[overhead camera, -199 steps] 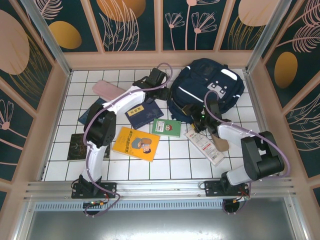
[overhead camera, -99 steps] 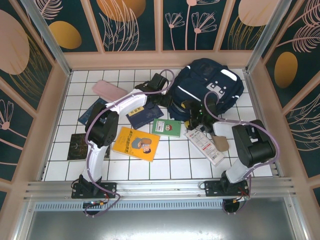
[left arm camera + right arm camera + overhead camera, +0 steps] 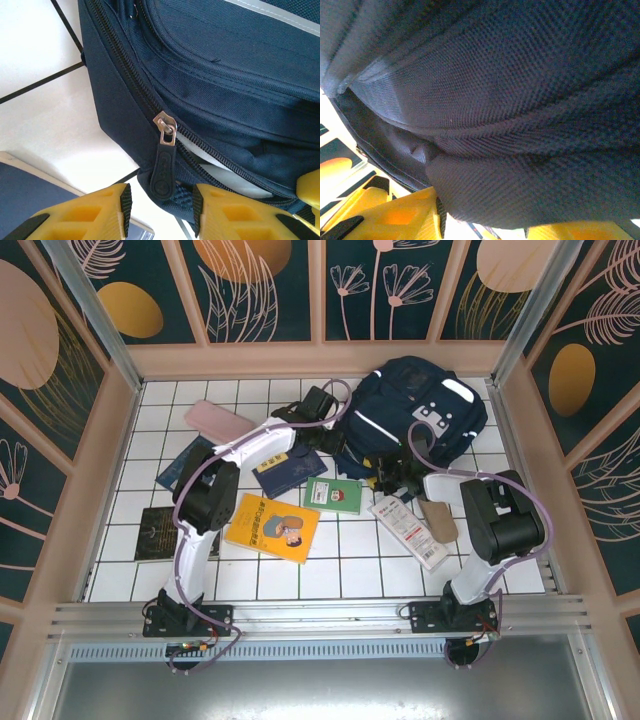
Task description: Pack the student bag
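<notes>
The counter (image 3: pixel 330 560) is glossy white tile, walled on three sides, with books (image 3: pixel 272 527) strewn mid-field and bare tiles along the near edge. The bag (image 3: pixel 430 405), soft navy weave and lumpy, sits in the far right corner. The right pincer (image 3: pixel 482 225) is part open against a fold of the bag's coarse fabric. The left pincer (image 3: pixel 160 200) is released, straddling the flat black zip pull (image 3: pixel 164 160) at the bag's left edge.

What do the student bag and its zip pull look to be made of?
The student bag: woven fabric, probably synthetic, matte navy, weave grain visible. Its zip pull: black moulded rubber or plastic, smooth; the slider looks like dull metal.
</notes>
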`<act>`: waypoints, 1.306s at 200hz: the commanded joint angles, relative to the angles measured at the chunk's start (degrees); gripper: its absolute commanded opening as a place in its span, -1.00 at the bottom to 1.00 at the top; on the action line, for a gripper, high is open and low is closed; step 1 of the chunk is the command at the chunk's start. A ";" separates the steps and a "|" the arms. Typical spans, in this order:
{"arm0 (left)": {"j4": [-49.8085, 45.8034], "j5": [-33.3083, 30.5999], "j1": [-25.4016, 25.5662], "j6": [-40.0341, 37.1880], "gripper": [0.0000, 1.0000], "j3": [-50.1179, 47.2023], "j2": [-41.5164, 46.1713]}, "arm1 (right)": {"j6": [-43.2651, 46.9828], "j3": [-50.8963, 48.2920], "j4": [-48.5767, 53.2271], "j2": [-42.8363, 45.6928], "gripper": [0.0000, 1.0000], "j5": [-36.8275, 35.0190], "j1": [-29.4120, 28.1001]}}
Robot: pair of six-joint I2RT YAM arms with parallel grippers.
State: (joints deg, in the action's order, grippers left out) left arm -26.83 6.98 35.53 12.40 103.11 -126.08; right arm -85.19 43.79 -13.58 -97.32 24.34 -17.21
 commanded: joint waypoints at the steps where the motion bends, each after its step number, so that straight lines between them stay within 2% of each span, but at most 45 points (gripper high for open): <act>1: -2.33 -0.98 0.14 -2.22 -0.20 2.73 -2.43 | 1.69 0.71 2.71 -2.36 -0.10 -2.92 1.90; 53: -4.55 -3.20 0.08 -4.39 -0.24 6.78 -6.62 | 1.95 1.03 2.45 -2.51 -0.10 -2.52 1.81; 74: -3.69 -3.72 0.14 -4.63 -0.32 6.88 -6.82 | 2.04 0.99 2.42 -2.71 -0.10 -2.37 1.61; 85: -3.44 -3.89 0.13 -4.93 -0.49 7.16 -7.06 | 2.04 0.99 2.21 -2.87 -0.10 -2.19 1.45; 103: -4.07 -4.52 0.14 -5.11 -1.00 7.87 -7.81 | 2.39 1.13 2.28 -2.84 -0.18 -2.14 1.48; 120: -4.45 -5.86 0.11 -5.20 -1.00 7.36 -7.32 | 3.45 1.58 3.38 -2.46 -0.38 -2.75 1.55; 149: -4.26 -9.53 0.10 -5.52 -1.00 5.45 -5.12 | 5.91 2.07 6.73 -1.41 -1.00 -4.23 2.16; 209: -5.69 -18.07 -1.72 -7.11 -1.00 8.22 -5.53 | 12.87 -1.92 11.99 3.72 -1.00 -5.92 6.37; 236: -7.49 -20.44 -3.06 -6.86 -1.00 13.26 -8.35 | 15.58 -4.61 13.66 6.70 -1.00 -6.14 9.20; 261: -8.75 -20.16 -4.14 -6.66 -1.00 19.58 -11.82 | 18.49 -5.37 15.86 8.51 -1.00 -6.49 11.22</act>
State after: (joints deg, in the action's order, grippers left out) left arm -32.01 -2.79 36.69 5.56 115.81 -134.32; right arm -71.72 40.84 -6.72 -90.85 25.23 -10.26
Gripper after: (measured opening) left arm 0.064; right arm 0.049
